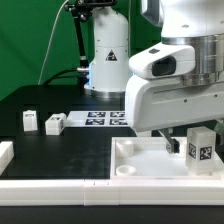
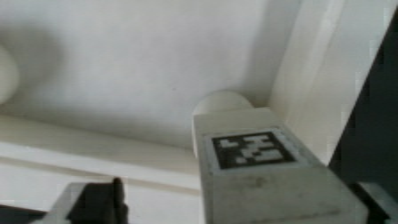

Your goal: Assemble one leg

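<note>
One leg point(image 1: 201, 150), a small white block with a black-and-white tag, stands upright at the corner of the large white panel point(image 1: 150, 168) on the exterior view's right. My gripper point(image 1: 188, 143) is low over it. In the wrist view the leg point(image 2: 260, 160) lies between my fingers, next to a round corner socket point(image 2: 228, 100) of the panel point(image 2: 125, 60). One finger point(image 2: 98, 200) stands clearly apart from the leg; the other is at its far side. The gripper point(image 2: 231, 208) is open around the leg. Two more legs point(image 1: 30, 121) point(image 1: 54, 123) stand on the table at the exterior view's left.
The marker board point(image 1: 104, 118) lies at the table's middle back. Long white border bars run along the front edge point(image 1: 60, 186) and at the left point(image 1: 5, 154). The arm's base point(image 1: 106, 60) stands behind the marker board.
</note>
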`<state>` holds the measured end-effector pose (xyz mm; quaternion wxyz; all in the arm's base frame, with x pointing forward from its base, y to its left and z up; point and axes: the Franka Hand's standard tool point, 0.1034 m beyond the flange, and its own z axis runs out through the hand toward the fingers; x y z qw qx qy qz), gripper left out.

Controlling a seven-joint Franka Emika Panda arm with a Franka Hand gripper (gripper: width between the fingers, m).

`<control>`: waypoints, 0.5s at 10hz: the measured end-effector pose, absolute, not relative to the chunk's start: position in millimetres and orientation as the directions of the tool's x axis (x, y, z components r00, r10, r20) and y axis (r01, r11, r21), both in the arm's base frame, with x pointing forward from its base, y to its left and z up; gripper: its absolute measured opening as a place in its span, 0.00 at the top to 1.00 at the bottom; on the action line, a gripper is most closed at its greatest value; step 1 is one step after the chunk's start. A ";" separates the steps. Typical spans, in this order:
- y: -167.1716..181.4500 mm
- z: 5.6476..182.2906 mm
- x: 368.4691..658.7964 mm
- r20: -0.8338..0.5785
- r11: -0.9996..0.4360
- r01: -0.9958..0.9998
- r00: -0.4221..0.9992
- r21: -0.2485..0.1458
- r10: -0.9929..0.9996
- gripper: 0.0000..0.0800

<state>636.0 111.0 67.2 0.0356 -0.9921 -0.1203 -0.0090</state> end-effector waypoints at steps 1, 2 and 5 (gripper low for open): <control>111.0 67.2 636.0 0.026 -0.969 0.239 0.971 -0.069 0.238 0.51; 111.3 67.2 636.0 0.025 -0.974 0.213 0.977 -0.071 0.212 0.51; 112.3 66.7 635.2 0.007 -0.997 -0.012 1.000 -0.080 -0.013 0.64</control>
